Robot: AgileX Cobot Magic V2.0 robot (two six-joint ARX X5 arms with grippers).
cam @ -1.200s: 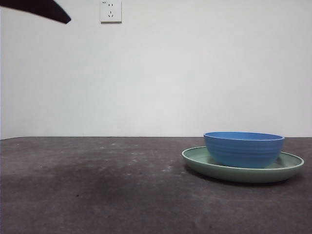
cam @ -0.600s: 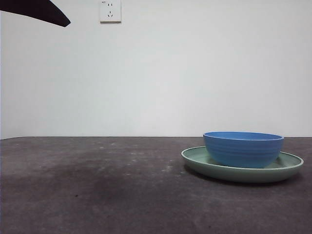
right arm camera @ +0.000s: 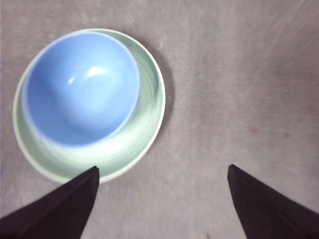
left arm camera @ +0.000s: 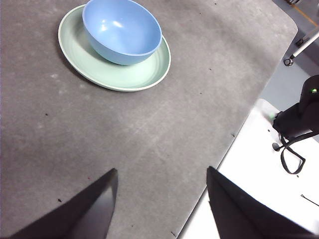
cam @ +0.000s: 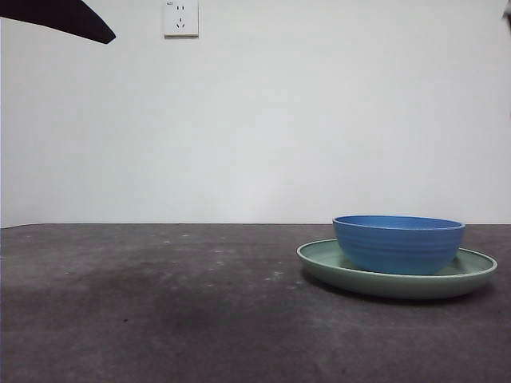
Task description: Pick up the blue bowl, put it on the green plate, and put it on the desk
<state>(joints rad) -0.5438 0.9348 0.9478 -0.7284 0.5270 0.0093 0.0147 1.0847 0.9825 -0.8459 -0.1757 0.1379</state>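
The blue bowl [cam: 398,243] sits upright inside the green plate [cam: 327,265] on the right side of the desk [cam: 160,311]. From the left wrist, the bowl [left arm camera: 122,31] and plate [left arm camera: 144,74] lie far off, and my left gripper [left arm camera: 159,199] is open, high over bare desk. Looking down from the right wrist, the bowl [right arm camera: 82,87] rests on the plate [right arm camera: 149,109]; my right gripper [right arm camera: 162,194] hangs open above them, one jaw over the plate's rim, touching nothing.
A black arm tip [cam: 64,17] shows at the top left corner and a wall socket [cam: 180,17] is behind. The desk edge [left arm camera: 224,144] borders a white surface with a black cabled device [left arm camera: 299,119].
A sliver of dark arm has appeared at the top right edge of the front view. Bowl and plate have not moved.
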